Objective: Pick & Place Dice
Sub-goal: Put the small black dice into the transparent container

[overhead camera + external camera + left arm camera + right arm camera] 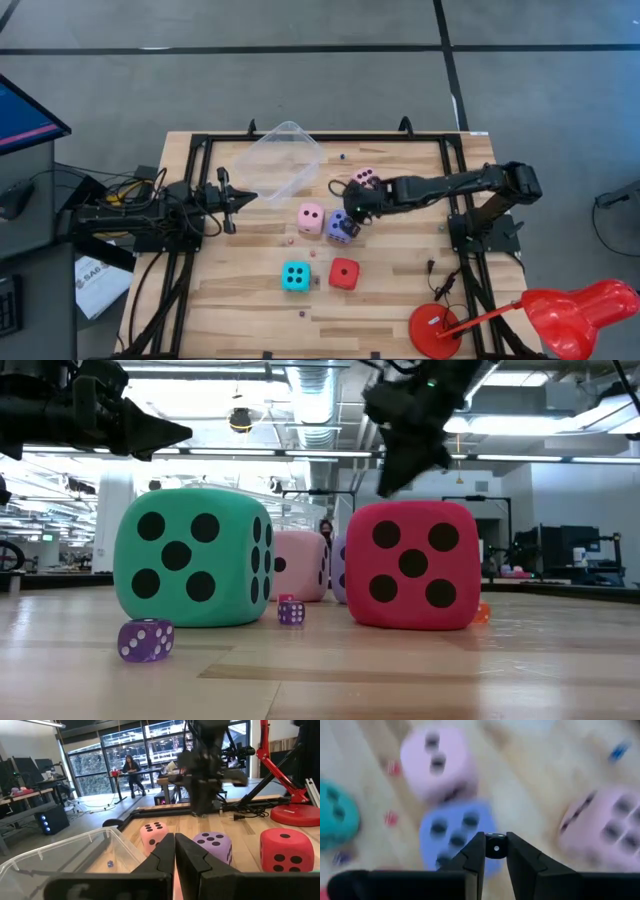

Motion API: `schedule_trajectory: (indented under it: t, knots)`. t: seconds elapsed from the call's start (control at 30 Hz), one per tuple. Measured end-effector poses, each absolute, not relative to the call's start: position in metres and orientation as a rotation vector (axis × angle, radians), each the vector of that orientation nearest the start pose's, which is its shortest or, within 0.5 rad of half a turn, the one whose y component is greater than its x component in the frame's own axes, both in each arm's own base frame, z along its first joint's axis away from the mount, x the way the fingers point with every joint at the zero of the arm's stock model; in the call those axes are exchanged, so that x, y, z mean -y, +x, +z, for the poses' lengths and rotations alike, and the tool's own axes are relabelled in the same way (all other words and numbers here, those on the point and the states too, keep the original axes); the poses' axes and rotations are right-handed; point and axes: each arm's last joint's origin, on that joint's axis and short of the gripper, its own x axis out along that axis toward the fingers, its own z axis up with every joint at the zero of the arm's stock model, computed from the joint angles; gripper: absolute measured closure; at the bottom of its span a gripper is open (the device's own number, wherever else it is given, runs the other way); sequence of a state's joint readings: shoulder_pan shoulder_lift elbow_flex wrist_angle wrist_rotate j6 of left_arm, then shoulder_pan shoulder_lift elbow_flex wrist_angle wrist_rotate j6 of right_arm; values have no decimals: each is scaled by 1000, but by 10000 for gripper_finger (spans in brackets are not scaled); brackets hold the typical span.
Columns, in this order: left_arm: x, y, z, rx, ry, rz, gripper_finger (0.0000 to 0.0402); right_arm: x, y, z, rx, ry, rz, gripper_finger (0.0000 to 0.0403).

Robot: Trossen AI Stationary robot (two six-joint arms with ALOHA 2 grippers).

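Right gripper (495, 851) is clamped on a tiny black die (495, 845), sitting square between the jaws with a one-pip face towards the wrist camera. It's a cube, so no long axis to call. In the high view the right gripper (352, 203) hangs above the bench (400, 300), between the pink die by the tub (364, 177) and the violet-blue die (341, 226).

Left gripper (230, 199) is parked at the left side of the bench, jaws shut on nothing, just beside the clear tub (275, 160).

Big dice all flat on the bench:
- second pink die (311, 217), touching or just beside the violet-blue one, can't tell which
- cyan die (295, 276) and red die (343, 273), side by side nearer the front edge, apart; both show five pips to the low camera

Tub: left wrist view shows one small dark-blue die (110, 864) at it, inside or behind the clear wall, can't tell.

A few tiny dice are loose on the bench; a small purple one (146, 639) lies in front of the cyan die.
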State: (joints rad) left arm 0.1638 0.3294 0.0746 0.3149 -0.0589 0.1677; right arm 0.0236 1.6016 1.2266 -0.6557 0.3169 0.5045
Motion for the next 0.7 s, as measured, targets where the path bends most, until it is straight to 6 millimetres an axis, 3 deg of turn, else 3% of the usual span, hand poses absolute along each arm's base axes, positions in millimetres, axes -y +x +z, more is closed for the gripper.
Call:
schedule_trajectory:
  t: [0.2,0.4,0.7]
  knots:
    - [-21,117,191,41,170,228,399,27,346,274,-687,180,-512,344]
    - [-21,117,191,41,170,227,399,48,362,283,-503,167,-526,344]
    - [-21,117,191,41,170,228,399,70,395,254,-385,113,-539,343]
